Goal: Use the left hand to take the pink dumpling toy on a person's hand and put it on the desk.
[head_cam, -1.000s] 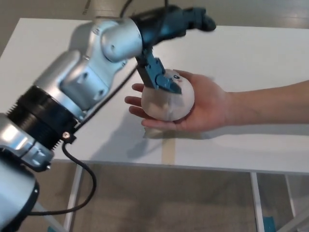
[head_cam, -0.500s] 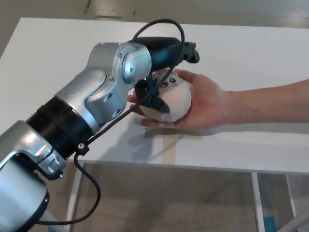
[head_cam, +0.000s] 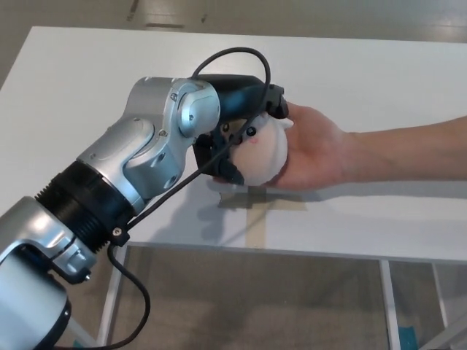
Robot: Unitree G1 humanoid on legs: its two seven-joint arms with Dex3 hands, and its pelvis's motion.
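Observation:
The pink dumpling toy point(head_cam: 264, 150), pale and round with a small face, rests in a person's open palm point(head_cam: 314, 152) that reaches in from the right above the white desk point(head_cam: 365, 73). My left hand point(head_cam: 237, 138) is black and wraps the toy's left side, one finger over its top near the person's thumb and another under its lower left. The hand is closed on the toy while the toy still lies on the palm. My right hand does not show.
My silver left forearm point(head_cam: 131, 168) crosses the desk's front left. A strip of tape point(head_cam: 255, 219) marks the desk below the toy. The desk's front edge point(head_cam: 292, 251) runs across, with floor and table legs beneath.
My left hand has come down from above the toy and closed round its left side. The arm has swung lower and nearer the desk. The person's hand has barely moved.

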